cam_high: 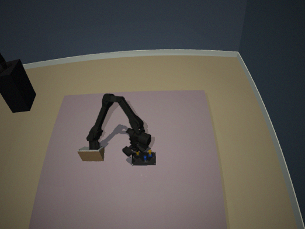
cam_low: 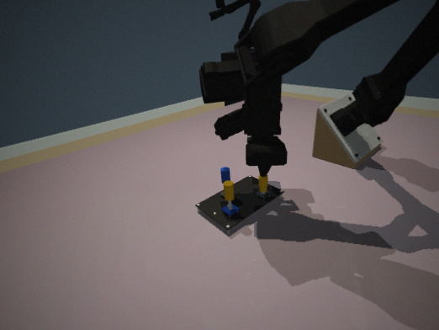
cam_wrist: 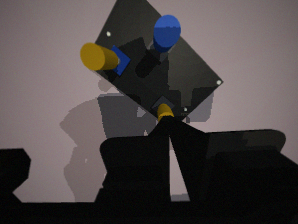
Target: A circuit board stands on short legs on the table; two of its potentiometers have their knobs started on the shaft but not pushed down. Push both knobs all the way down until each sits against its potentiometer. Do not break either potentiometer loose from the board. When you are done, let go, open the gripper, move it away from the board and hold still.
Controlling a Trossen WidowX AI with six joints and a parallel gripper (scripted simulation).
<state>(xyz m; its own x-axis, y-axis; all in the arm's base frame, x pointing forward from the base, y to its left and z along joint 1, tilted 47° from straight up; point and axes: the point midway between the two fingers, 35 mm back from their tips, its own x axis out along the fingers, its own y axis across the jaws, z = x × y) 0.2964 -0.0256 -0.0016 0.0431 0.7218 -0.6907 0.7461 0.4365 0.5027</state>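
Note:
The circuit board (cam_high: 138, 162) (cam_low: 210, 206) (cam_wrist: 190, 75) stands on short legs. My gripper (cam_low: 263, 174) (cam_wrist: 166, 119) is closed on the top of one yellow knob (cam_low: 263, 183) (cam_wrist: 165, 111). That knob's lower end is close above its dark potentiometer (cam_low: 264, 195); whether they touch is too small to tell. The other yellow knob (cam_high: 150, 152) (cam_low: 229, 190) (cam_wrist: 93, 56) stands above a blue potentiometer (cam_low: 230, 210) (cam_wrist: 121, 61), with light shaft showing between. A blue knob (cam_high: 145, 158) (cam_low: 225, 175) (cam_wrist: 167, 32) stands high above the board; its base is partly hidden in the exterior view.
The arm's wedge-shaped base block (cam_high: 91, 155) (cam_low: 332, 141) stands away from the board. The arm reaches over from it and casts shadows across the board and the pinkish surface (cam_high: 175, 198) (cam_low: 105, 252). A black box (cam_high: 17, 87) stands at the far left in the top view.

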